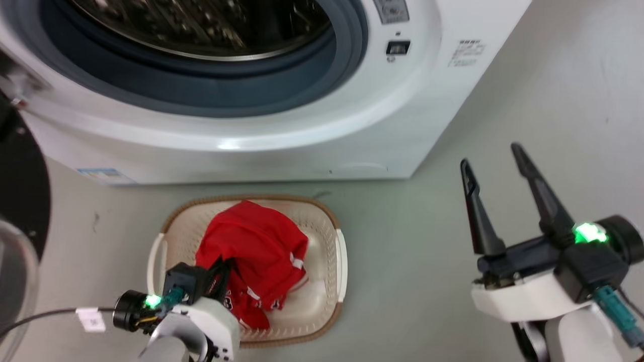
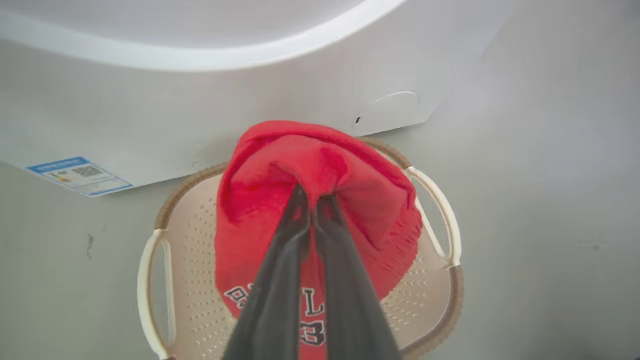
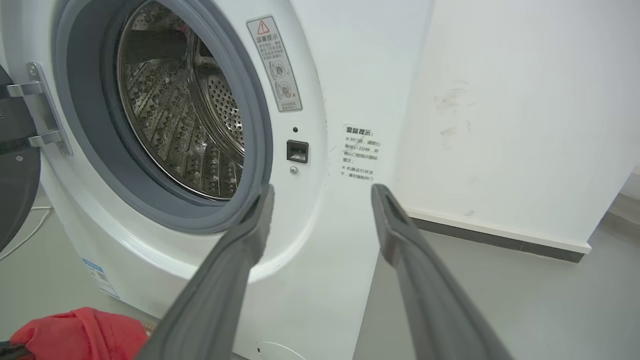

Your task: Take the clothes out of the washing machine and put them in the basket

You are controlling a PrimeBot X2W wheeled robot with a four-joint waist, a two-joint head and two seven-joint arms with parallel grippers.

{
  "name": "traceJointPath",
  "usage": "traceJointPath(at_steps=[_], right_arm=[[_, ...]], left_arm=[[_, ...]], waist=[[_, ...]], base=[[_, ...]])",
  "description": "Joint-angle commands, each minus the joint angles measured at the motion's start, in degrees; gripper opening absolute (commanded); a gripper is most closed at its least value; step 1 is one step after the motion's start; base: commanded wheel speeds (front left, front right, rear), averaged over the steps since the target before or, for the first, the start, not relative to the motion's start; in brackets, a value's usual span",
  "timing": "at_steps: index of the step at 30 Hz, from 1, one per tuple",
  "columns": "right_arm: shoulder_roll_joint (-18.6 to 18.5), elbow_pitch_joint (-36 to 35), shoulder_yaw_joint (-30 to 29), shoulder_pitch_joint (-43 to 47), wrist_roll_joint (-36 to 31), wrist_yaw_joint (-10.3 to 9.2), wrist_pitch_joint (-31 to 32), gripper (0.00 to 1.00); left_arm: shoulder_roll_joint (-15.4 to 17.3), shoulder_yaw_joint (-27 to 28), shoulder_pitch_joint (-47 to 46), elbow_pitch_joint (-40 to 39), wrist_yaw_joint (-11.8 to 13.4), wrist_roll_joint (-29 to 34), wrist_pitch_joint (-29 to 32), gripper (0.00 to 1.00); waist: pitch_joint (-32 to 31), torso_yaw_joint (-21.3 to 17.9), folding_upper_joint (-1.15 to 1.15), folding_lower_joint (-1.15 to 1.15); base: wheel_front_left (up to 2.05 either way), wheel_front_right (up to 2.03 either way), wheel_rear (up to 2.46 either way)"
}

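The red clothes hang bunched over the cream basket on the floor before the washing machine. My left gripper is shut on the clothes, its fingers pinching a fold at the top of the bunch; white letters and numerals show lower on the fabric. In the head view my left gripper is partly buried in the red cloth. My right gripper is open in the air to the right of the machine, nothing between its fingers. The steel drum looks bare where I can see it.
The machine's dark door stands open at the left. Grey floor stretches right of the basket. A white wall with a dark skirting strip runs beside the machine. A cable with a white tag trails at lower left.
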Motion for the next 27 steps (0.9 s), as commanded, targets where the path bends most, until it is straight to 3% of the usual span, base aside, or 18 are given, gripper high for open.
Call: traceJointPath(at_steps=[1,10,16,27], right_arm=[[0.07,-0.5,-0.41,-1.51,-0.07,-0.05,-0.09,1.0],[0.08,-2.43,-2.07,-7.31,0.52,-0.05,-0.09,1.0],[0.08,-3.7,-3.25,-10.06,1.21,-0.05,-0.09,1.0],[0.08,-5.06,-4.41,-12.75,2.32,-0.05,-0.09,1.0]], left_arm=[[-0.62,0.04,-2.31,2.71,-0.62,-0.13,-0.52,0.0],[-3.47,-1.5,-15.9,25.53,-3.16,1.1,-1.84,0.0],[-4.77,-3.6,-23.86,35.82,-4.02,2.65,-1.81,0.0],[-4.76,-7.04,-31.87,44.29,-4.63,4.73,1.33,0.0]], waist=[[4.31,-1.21,0.0,-0.01],[15.67,-3.25,0.0,-0.01],[21.58,-3.87,0.0,-0.01],[28.03,-4.81,0.0,-0.01]], base=[[0.0,0.0,0.0],[0.0,0.0,0.0],[0.0,0.0,0.0],[0.0,0.0,0.0]])
